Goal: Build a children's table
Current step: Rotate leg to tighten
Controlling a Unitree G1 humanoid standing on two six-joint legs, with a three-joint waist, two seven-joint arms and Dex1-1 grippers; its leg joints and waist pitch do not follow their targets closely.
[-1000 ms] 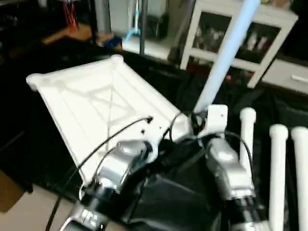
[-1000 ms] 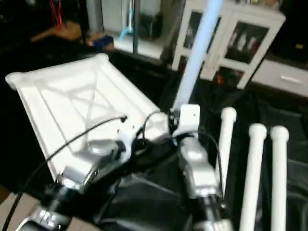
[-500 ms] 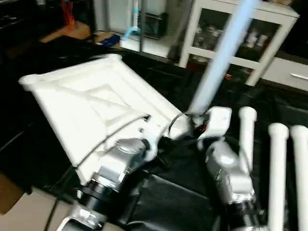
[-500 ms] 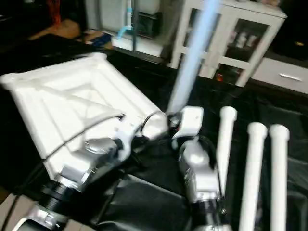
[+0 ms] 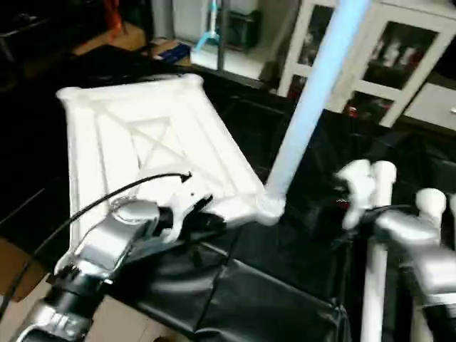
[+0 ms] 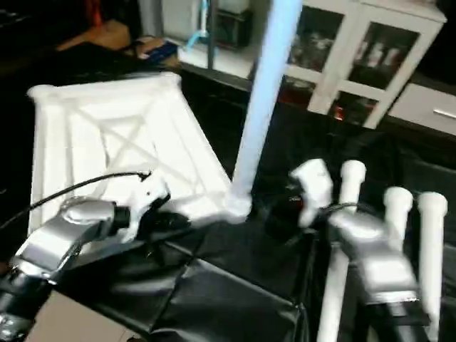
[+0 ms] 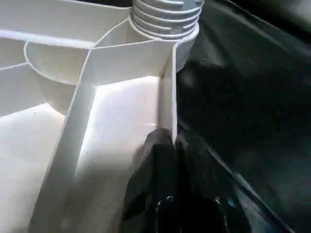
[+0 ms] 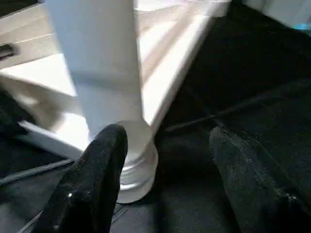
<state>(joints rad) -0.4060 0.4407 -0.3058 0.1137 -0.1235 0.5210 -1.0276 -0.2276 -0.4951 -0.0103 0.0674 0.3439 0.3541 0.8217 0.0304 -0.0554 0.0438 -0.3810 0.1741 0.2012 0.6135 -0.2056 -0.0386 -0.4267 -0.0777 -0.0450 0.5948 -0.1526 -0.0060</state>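
First leg seated; three remain.

My right hand (image 8: 160, 184), fingers spread, sits just beside upright leg (image 5: 313, 100) in tabletop (image 5: 142, 142) corner; spare legs (image 5: 377, 235) lie nearer it. Left hand (image 7: 170, 160) pinches the tabletop rim.

A workshop: glass-door cabinet (image 5: 370, 64), black-covered workbench (image 5: 285, 285).
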